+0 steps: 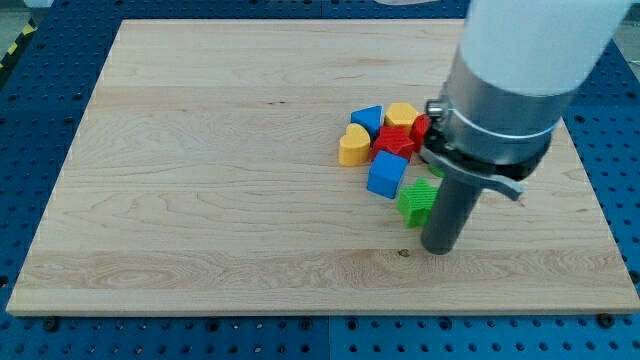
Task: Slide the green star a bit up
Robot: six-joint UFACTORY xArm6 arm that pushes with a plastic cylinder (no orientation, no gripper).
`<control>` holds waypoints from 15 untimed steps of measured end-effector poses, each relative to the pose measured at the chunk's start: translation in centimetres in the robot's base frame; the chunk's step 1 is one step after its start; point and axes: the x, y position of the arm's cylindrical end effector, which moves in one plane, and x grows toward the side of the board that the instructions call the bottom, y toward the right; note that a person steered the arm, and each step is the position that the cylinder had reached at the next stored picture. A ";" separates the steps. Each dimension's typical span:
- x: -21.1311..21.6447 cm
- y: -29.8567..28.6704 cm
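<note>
My tip (pixel 440 250) is seen pressed against the green star (pixel 417 201) from its lower right; nothing is held. The star's pointing cannot be told. A blue cube (pixel 386 175) is touched just up-left of the star.

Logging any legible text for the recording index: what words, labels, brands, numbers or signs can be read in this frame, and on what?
None: no readable text, label, brand or number shows anywhere.
The wooden board, the green star, the other coloured blocks and the arm's grey-and-white body are all unmarked.
My tip sits at the green star's lower right.
</note>
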 end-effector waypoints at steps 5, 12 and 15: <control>-0.9 -2.1; 2.1 4.0; 2.3 6.4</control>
